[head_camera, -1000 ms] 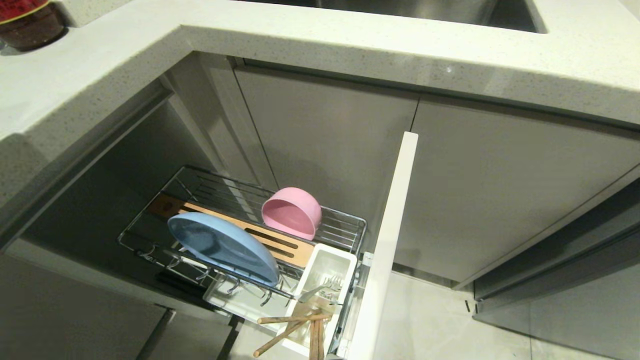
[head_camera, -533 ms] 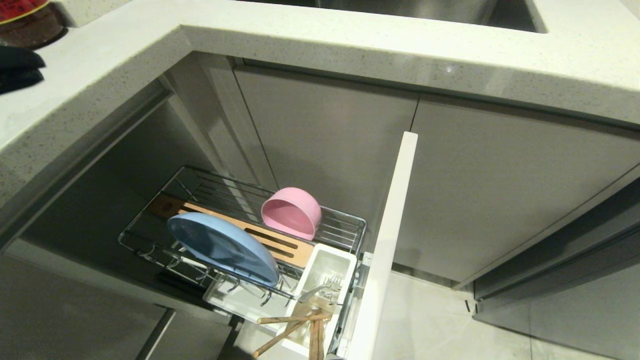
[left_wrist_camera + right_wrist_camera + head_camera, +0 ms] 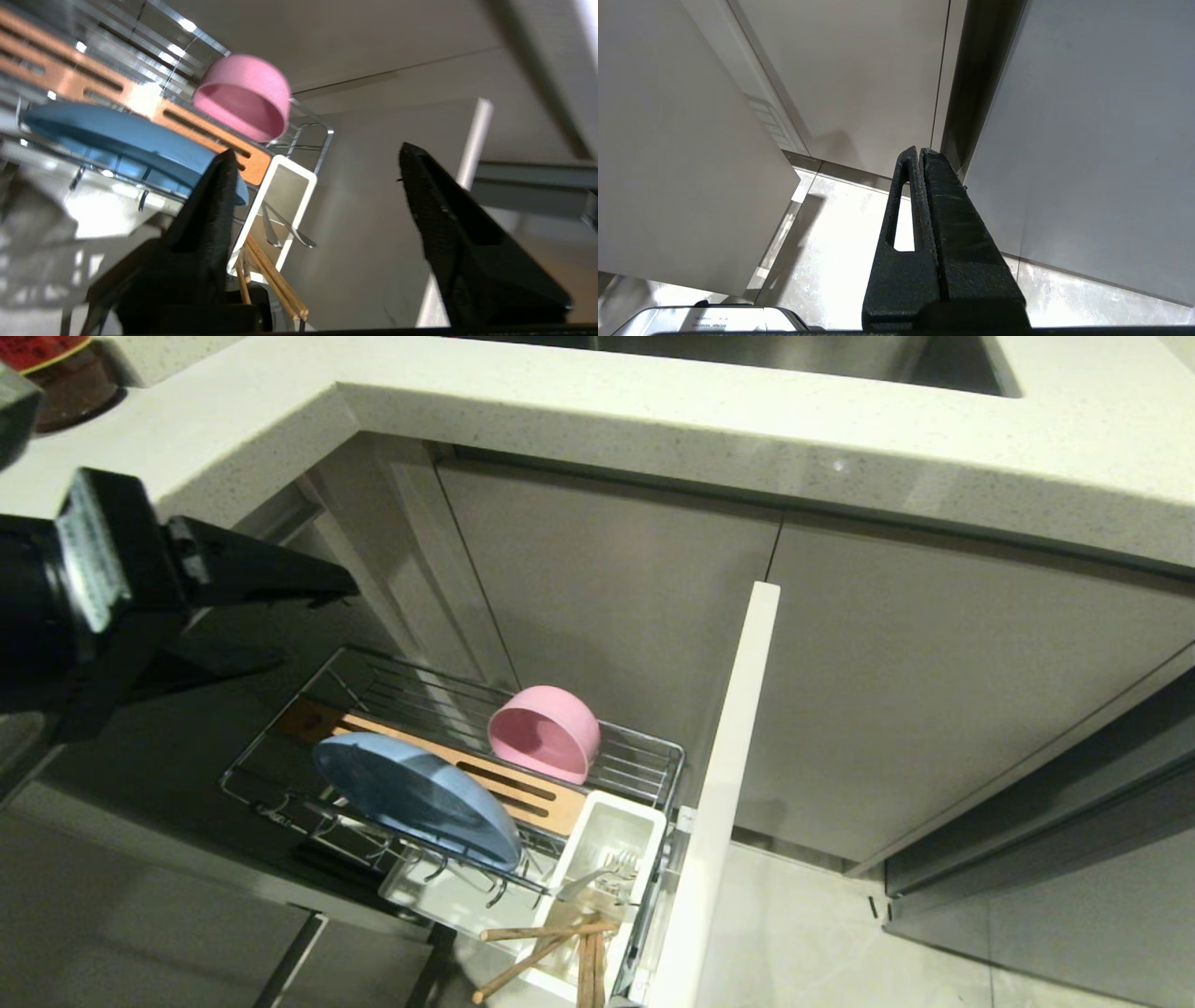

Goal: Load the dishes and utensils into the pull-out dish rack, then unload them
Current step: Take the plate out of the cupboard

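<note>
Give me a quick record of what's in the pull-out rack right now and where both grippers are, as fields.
rack: pulled out, white front panel open
plate: light blue, standing tilted in the prongs
bowl: pink, lying on its side on the wires
utensil cup: white, holds the fork and chopsticks
left gripper: open, empty, above the rack's left end
right gripper: shut, parked well above the floor

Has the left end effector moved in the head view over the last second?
Yes. The left end effector, out of view a second ago, has come in from the left edge, now below the countertop and above the dish rack.
</note>
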Controlling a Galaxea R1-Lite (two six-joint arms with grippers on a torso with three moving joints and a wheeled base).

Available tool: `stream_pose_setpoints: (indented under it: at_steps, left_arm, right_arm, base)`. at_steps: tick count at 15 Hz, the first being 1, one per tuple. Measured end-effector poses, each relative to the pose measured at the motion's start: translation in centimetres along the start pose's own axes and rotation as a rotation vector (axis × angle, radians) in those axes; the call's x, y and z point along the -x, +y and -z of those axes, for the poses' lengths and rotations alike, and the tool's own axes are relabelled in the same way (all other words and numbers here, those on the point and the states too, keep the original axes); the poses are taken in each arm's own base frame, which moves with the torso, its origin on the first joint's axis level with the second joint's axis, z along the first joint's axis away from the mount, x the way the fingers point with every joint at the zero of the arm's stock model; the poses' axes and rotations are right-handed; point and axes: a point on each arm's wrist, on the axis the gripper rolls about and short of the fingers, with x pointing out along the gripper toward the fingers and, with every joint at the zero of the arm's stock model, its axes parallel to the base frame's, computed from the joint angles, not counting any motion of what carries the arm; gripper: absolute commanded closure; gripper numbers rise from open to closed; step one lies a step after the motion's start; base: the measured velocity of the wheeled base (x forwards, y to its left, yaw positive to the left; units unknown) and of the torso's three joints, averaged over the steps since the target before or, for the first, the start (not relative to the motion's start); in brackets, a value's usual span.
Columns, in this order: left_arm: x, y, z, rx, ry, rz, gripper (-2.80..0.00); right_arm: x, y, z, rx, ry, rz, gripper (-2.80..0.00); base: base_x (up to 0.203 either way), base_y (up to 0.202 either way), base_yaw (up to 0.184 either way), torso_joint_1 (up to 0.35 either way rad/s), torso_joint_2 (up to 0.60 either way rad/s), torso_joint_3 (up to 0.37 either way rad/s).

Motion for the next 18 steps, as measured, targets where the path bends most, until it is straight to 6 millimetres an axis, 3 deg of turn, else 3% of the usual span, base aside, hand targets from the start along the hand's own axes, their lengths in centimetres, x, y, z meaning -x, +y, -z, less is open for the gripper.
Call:
stream_pose_setpoints:
  at_steps: [5,9,12,18]
  left_arm:
    - [-4.8,-1.5,2.4,0.011,-0.051,-0.255,-2.80]
    - [-7.9,-1.7,4.6,-0.005,-0.014,-0.385,-2.80]
    - [-9.2,-1.8,6.2,-0.008,0.036,-0.458,-2.80]
    - [-10.8,-2.0,7.4,-0.028,0.046,-0.505,-2.80]
  right_arm:
    - [0.0,0.0,0.0,0.000,0.000,0.000,0.00]
    - [0.0,0.0,0.0,0.000,0.000,0.000,0.00]
    - [0.0,0.0,0.0,0.000,0.000,0.000,0.00]
    - [0.0,0.0,0.0,0.000,0.000,0.000,0.00]
  base:
    - [0.000,0.000,0.000,0.000,0.00,0.000]
    - [0.000,0.000,0.000,0.000,0.00,0.000]
    - [0.000,0.000,0.000,0.000,0.00,0.000]
    - [0.000,0.000,0.000,0.000,0.00,0.000]
